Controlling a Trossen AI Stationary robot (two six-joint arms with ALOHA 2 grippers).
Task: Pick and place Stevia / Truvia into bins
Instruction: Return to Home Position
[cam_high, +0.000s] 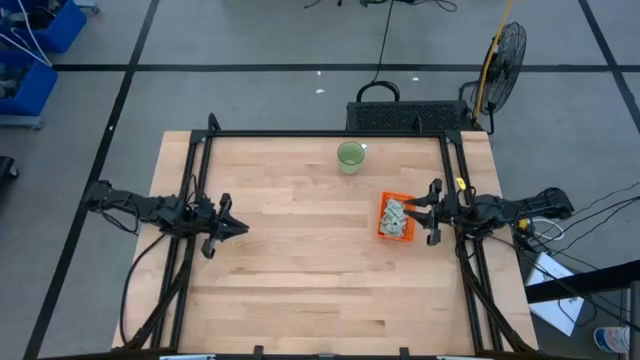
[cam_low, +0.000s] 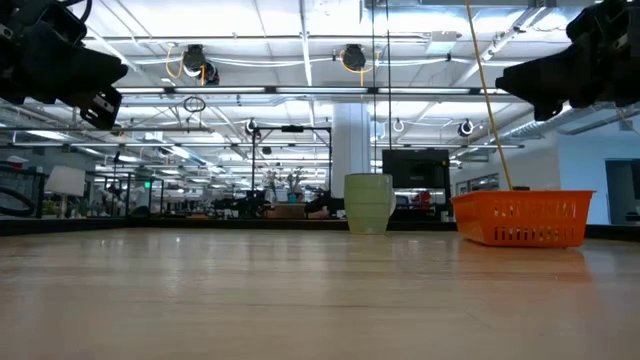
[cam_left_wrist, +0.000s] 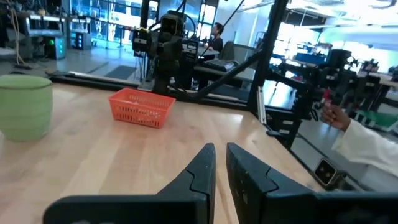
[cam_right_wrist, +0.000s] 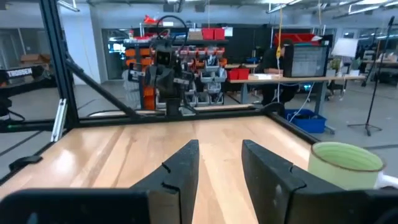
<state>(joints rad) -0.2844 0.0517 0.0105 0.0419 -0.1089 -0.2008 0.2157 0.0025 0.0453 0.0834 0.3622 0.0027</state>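
The orange bin (cam_high: 381, 226) stands on the table's right part, and pale green and white sachets (cam_high: 395, 216) lie heaped inside it. The low view shows the bin (cam_low: 522, 218) by its mesh wall, and the left wrist view shows the bin (cam_left_wrist: 142, 107) far off. No sachet shows on the bare table. My right gripper (cam_high: 428, 212) hovers open just right of the bin, raised above the table (cam_low: 560, 75). My left gripper (cam_high: 240, 228) hangs over the table's left part, its fingers (cam_left_wrist: 221, 163) a narrow gap apart, holding nothing.
A round green cup (cam_high: 351, 156) stands near the far edge, left of the bin, and also shows in the low view as the cup (cam_low: 368, 203). A person's hand and white sleeve (cam_left_wrist: 364, 142) show beyond the table's edge. Bare wood (cam_high: 300, 270) lies between the arms.
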